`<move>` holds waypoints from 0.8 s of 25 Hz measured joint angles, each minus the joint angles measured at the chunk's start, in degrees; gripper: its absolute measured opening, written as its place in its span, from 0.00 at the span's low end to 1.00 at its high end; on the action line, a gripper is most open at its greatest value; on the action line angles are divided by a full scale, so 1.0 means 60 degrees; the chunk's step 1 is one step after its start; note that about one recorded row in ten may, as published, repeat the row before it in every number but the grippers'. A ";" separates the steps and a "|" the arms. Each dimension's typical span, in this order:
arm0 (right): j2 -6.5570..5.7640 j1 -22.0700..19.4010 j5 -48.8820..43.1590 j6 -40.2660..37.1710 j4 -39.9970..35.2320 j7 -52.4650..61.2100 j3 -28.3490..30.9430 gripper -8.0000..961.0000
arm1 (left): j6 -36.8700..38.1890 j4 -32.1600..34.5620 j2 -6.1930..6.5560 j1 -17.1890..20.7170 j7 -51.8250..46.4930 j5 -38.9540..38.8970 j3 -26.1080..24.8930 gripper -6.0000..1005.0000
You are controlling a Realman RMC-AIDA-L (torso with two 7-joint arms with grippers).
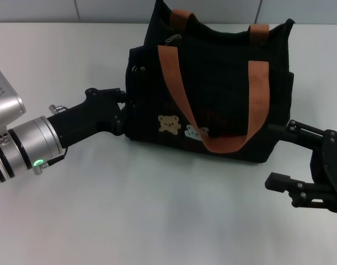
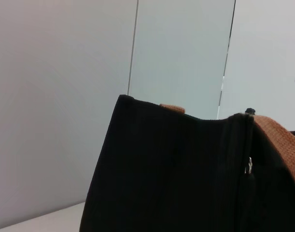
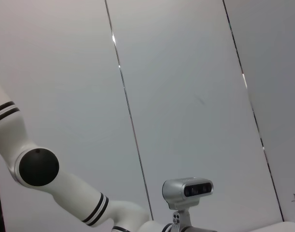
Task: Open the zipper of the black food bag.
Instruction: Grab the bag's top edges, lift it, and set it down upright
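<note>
The black food bag [image 1: 223, 83] stands upright at the back middle of the white table, one of its two orange-brown handles [image 1: 176, 83] hanging over the front with bear patches below. The zipper runs along its top, and a small silver pull tab [image 1: 174, 38] sits near the left end; it also shows in the left wrist view as the pull tab [image 2: 249, 165]. My left gripper [image 1: 122, 110] is pressed against the bag's left end, black on black. My right gripper [image 1: 269, 155] is open, beside the bag's right front corner, with nothing between its fingers.
The white table [image 1: 157, 210] stretches in front of the bag. A pale panelled wall [image 2: 181, 53] stands behind it. The right wrist view holds only the wall, the robot's white arm [image 3: 65, 188] and its left wrist camera [image 3: 188, 189].
</note>
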 joint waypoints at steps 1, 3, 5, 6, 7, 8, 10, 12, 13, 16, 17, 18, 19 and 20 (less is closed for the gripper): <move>0.0000 -0.0004 0.0001 0.0001 0.0000 0.0001 0.0000 0.87 | 0.0000 0.0000 0.0000 0.0000 0.0000 0.0000 0.0000 0.12; 0.0000 -0.0018 0.0000 0.0030 0.0000 0.0000 0.0000 0.87 | -0.0004 0.0017 0.0010 0.0003 -0.0012 0.0004 0.0041 0.12; 0.0000 -0.0031 0.0000 0.0101 -0.0001 0.0000 0.0000 0.87 | -0.0004 0.0027 0.0016 0.0002 -0.0035 0.0019 0.0047 0.12; 0.0000 -0.0031 0.0000 0.0101 -0.0001 0.0000 0.0000 0.87 | -0.0004 0.0027 0.0016 0.0002 -0.0035 0.0019 0.0047 0.12; 0.0000 -0.0036 0.0000 0.0109 0.0000 0.0000 0.0000 0.87 | 0.0017 0.0029 0.0018 0.0002 -0.0038 0.0020 0.0049 0.12; 0.0000 -0.0037 0.0000 0.0115 0.0000 0.0000 0.0000 0.87 | 0.0046 0.0029 0.0020 0.0004 -0.0037 0.0013 0.0049 0.12; 0.0000 -0.0029 0.0006 0.0115 0.0000 0.0000 0.0000 0.87 | 0.0067 0.0030 0.0026 0.0011 -0.0037 0.0008 0.0048 0.12; 0.0000 -0.0029 0.0026 0.0116 0.0000 0.0000 0.0000 0.87 | 0.0103 0.0034 0.0036 0.0028 -0.0037 0.0006 0.0019 0.12; 0.0000 -0.0033 0.0055 0.0116 0.0000 0.0000 -0.0001 0.87 | 0.0103 0.0034 0.0036 0.0028 -0.0037 0.0006 0.0019 0.12; 0.0000 -0.0069 0.0115 0.0116 0.0000 0.0000 0.0025 0.87 | 0.0219 0.0159 0.0064 0.0117 -0.0059 0.0004 -0.0016 0.12; 0.0000 -0.0076 0.0122 0.0116 0.0000 0.0000 0.0061 0.87 | 0.0219 0.0159 0.0064 0.0117 -0.0059 0.0004 -0.0016 0.12; 0.0000 -0.0079 0.0124 0.0116 0.0000 0.0000 0.0104 0.87 | 0.0219 0.0159 0.0064 0.0117 -0.0059 0.0004 -0.0016 0.12; 0.0000 -0.0084 0.0124 0.0116 0.0000 0.0000 0.0148 0.87 | 0.0219 0.0159 0.0064 0.0117 -0.0059 0.0004 -0.0016 0.12; 0.0000 -0.0093 0.0127 0.0105 0.0000 0.0000 0.0254 0.87 | 0.0219 0.0159 0.0064 0.0117 -0.0059 0.0004 -0.0016 0.12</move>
